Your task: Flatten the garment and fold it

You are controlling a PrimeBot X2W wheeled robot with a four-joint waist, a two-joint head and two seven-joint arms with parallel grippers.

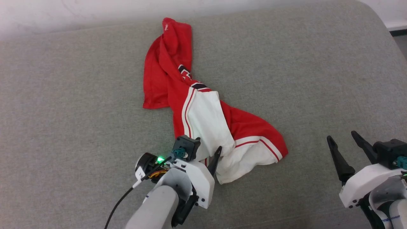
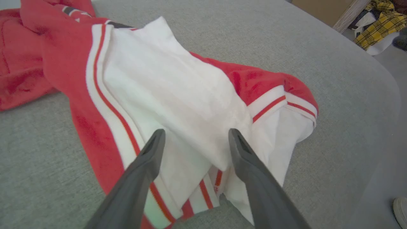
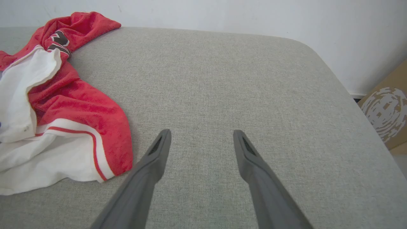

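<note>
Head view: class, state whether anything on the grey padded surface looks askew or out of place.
The red soft-fabric T-shirt with white sleeves lies twisted in a crumpled diagonal heap on the grey padded surface, one white sleeve flopped over its red body, lettering half buried.

Bright, even, diffuse light with only faint shadows; wrist views bend at the edges, otherwise sharp.

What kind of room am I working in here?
Probably an indoor test space: a grey fabric-covered table by a white wall, with a cardboard box and heaped clothes nearby.
</note>
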